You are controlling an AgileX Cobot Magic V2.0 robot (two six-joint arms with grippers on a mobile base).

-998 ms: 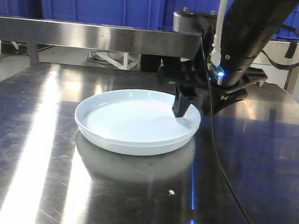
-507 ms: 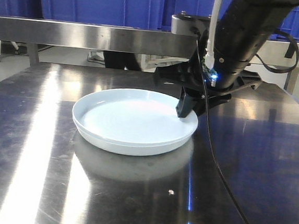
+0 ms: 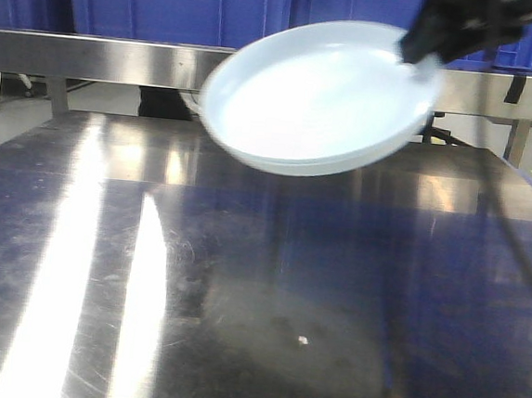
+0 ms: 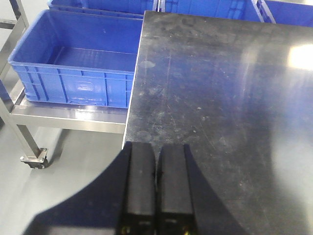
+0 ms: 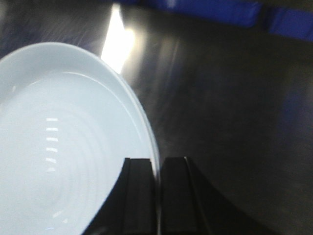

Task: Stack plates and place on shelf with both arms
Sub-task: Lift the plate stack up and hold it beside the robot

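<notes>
Lifted clear of the steel table (image 3: 239,290) where it sat half a second ago, the plate (image 3: 317,96) now hangs in mid-air. It is tilted with the hollow face toward the front camera, about level with the steel shelf (image 3: 92,58) behind. Motion blur smears the rim, leaving a faint double edge along the bottom.

The right gripper (image 5: 157,164) pinches the rim on edge, one finger inside the dish and one outside, clamped tight on the glossy lip. In the front view its arm reaches in from the upper right corner, mostly out of frame, holding the plate by its upper right edge.

The left gripper (image 4: 156,161) has its fingers pressed together on nothing. It hovers over the table's edge, with a blue crate (image 4: 73,63) on a lower rack beyond it and no plate in its view.

By the look of it, the carry to the shelf is under way. The next move calls for levelling the load, bringing it over the shelf surface and lowering it flat. A one-sided pinch on a smooth, wide dish looks prone to swinging or slipping, so support from the left arm on the opposite rim would seem wise.
</notes>
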